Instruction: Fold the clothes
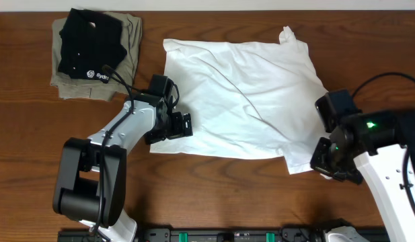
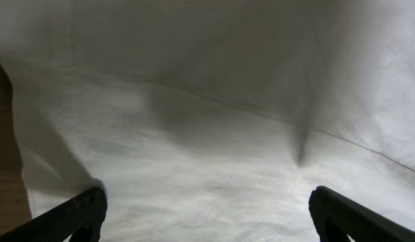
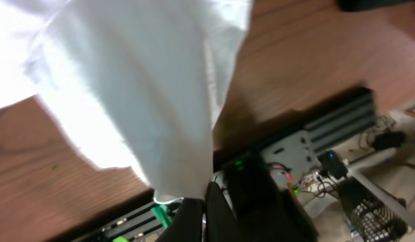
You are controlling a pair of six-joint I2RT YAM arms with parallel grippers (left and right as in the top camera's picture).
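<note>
The only writing is on the neatly folded black shirt (image 1: pixel 89 40): a small white logo (image 1: pixel 98 74) with a word beside it, too small to read with certainty. That shirt lies on a folded khaki-olive garment (image 1: pixel 131 47) at the far left corner of the dark brown wooden surface (image 1: pixel 214 195).

The large wrinkled white soft-fabric T-shirt (image 1: pixel 241 94) lies spread over the middle and right of the surface, its near right corner reaching toward the right arm. The right claw (image 3: pixel 197 212) is clenched on that corner, with the cloth fanning away from its tips. From overhead, the arm's body hides the grip itself. The left claw (image 2: pixel 207 218) is released, jaws wide, over the T-shirt's left edge. Fabric fills its wrist view, and whether the tips touch the cloth cannot be told.

A black rail (image 1: pixel 261 235) with green clips runs along the near edge. Beyond it, blurred, sit a circuit board (image 3: pixel 301 168) with lit lamps and some cables. A green light (image 1: pixel 370 124) glows on the right arm.
</note>
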